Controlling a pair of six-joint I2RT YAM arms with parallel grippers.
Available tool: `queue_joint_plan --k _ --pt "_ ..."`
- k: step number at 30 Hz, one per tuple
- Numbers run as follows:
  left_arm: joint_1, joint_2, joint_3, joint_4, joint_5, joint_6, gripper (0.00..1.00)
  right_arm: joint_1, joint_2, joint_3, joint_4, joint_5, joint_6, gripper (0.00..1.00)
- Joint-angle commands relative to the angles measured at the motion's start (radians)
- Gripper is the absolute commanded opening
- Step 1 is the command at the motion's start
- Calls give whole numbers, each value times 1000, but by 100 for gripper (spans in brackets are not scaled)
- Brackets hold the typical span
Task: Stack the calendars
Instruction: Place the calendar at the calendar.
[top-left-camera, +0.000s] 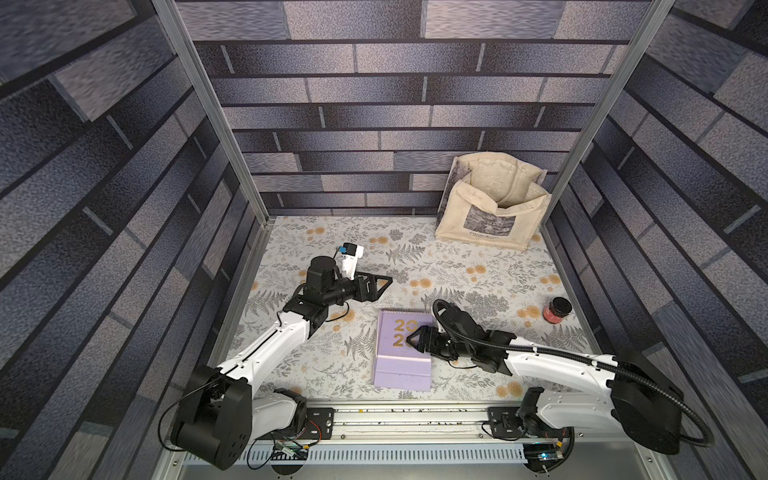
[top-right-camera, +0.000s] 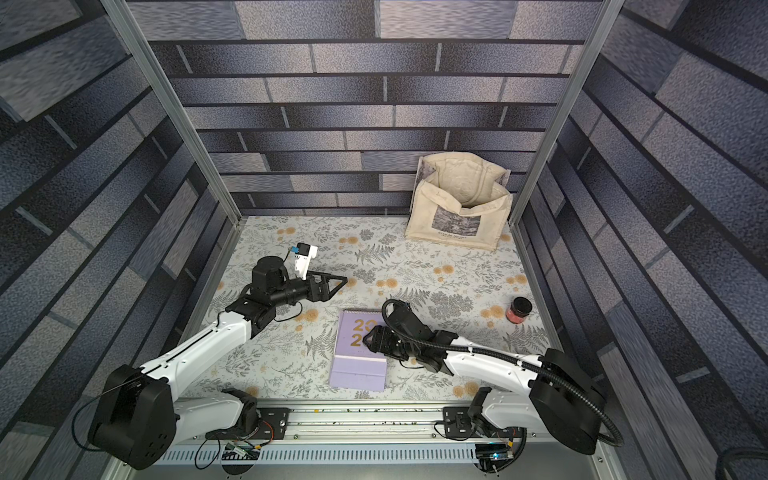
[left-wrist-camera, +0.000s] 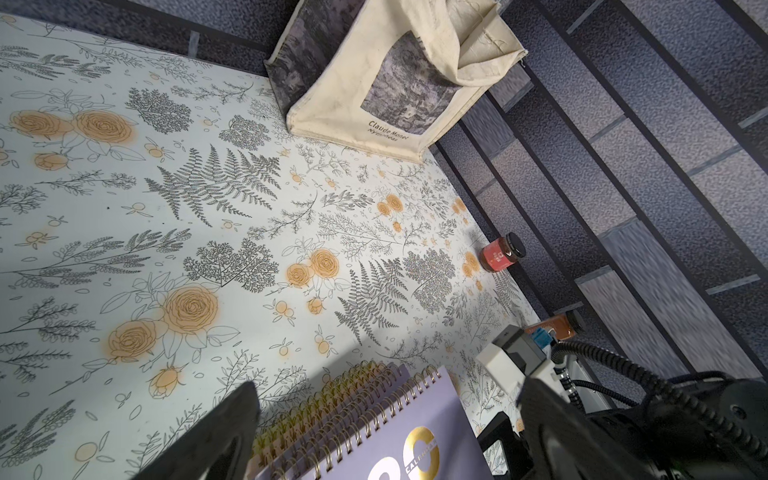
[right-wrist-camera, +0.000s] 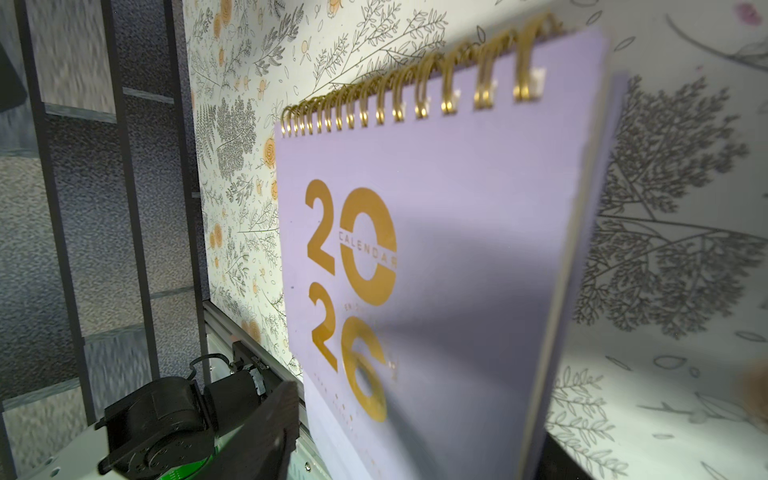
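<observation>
The calendars (top-left-camera: 399, 365) lie in one pile at the front middle of the floral table, with a lavender cover and gold "2026" on top (top-right-camera: 357, 370). In the left wrist view several gold spiral bindings (left-wrist-camera: 332, 415) show layered under that cover. My right gripper (top-left-camera: 411, 337) hovers over the right half of the top cover. Its jaws stand wide apart across the top calendar (right-wrist-camera: 436, 270), whose right edge is blurred, and its left finger (right-wrist-camera: 266, 424) is off the cover. My left gripper (top-left-camera: 386, 282) is open and holds nothing, above the table behind and left of the pile.
A cream tote bag (top-left-camera: 494, 208) stands open in the back right corner. A small red jar with a black lid (top-left-camera: 557, 309) sits by the right wall. A metal rail (top-left-camera: 415, 419) runs along the front edge.
</observation>
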Motion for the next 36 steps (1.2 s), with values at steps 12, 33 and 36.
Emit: queue_joint_plan --k 12,33,36 --pt "-5 -16 -3 -22 -13 12 100 2 101 134 -234 85 -37 85" --pt "-5 -6 0 -21 -19 13 100 2 127 158 -364 130 -24 99" --pt "-5 -8 -1 -27 -31 15 100 2 118 142 -367 130 -18 100"
